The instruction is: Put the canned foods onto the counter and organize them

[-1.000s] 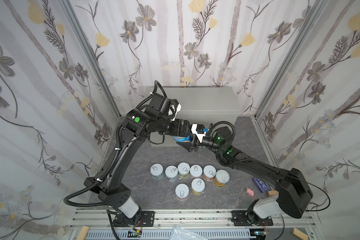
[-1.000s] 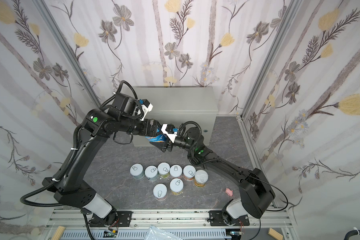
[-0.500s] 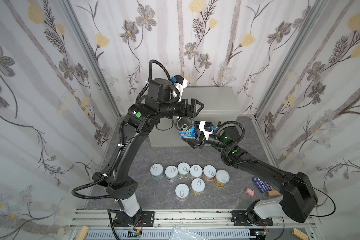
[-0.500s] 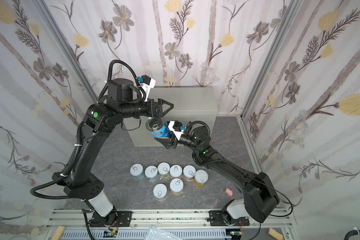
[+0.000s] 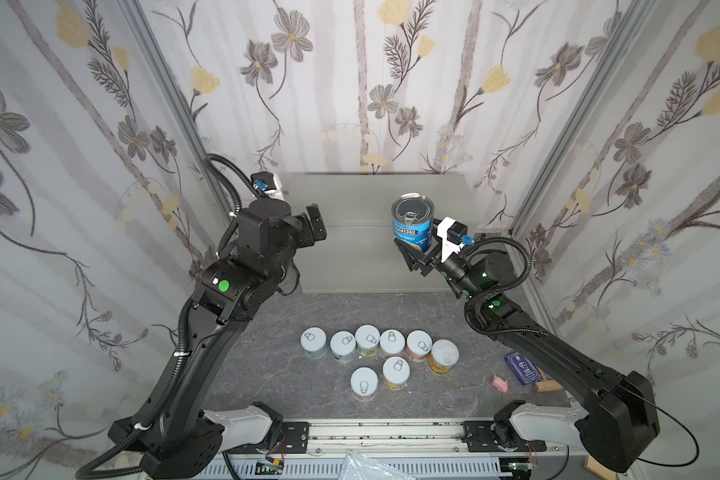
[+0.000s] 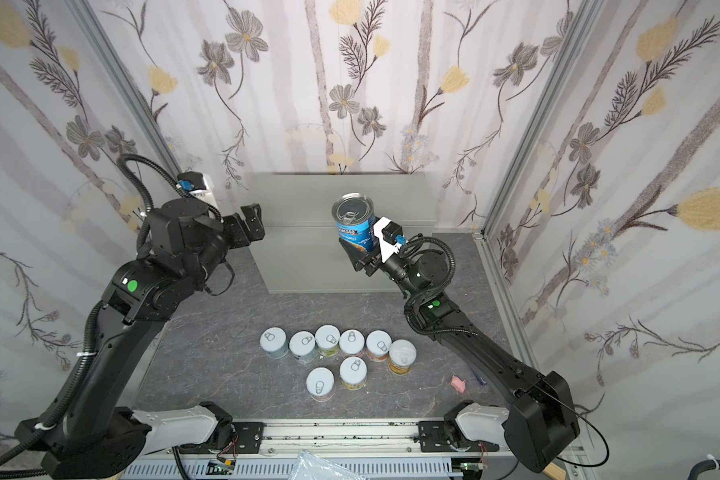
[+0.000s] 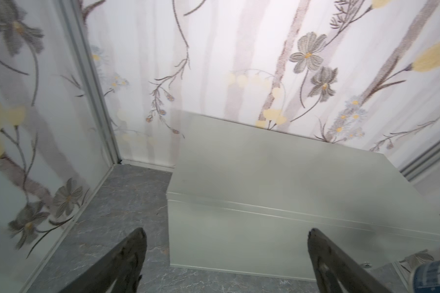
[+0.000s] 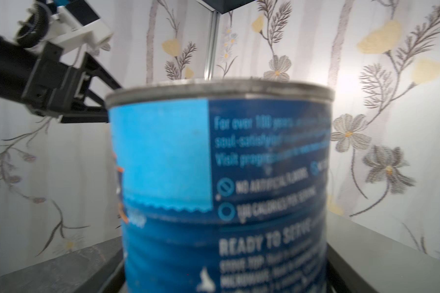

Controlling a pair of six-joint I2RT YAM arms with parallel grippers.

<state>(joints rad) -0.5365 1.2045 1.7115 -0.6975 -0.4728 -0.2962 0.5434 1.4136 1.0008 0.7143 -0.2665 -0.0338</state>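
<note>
Blue can in right tool beside counter; left tool apart.

In both top views the whole cell is being looked down on from high above the base rail, and the lenses are being aimed toward the back wall. The counter, the floor and the blue can are being shared by the pair, with a slight sideways shift. From the left wrist, the counter's end and front are being viewed from nearby and above, at a tilt, between the fingers of the left pincer, the blue can being caught at the view's margin. From the right wrist, that can is being filmed from very close, side-on, and the left pincer is being seen beyond it.
</note>
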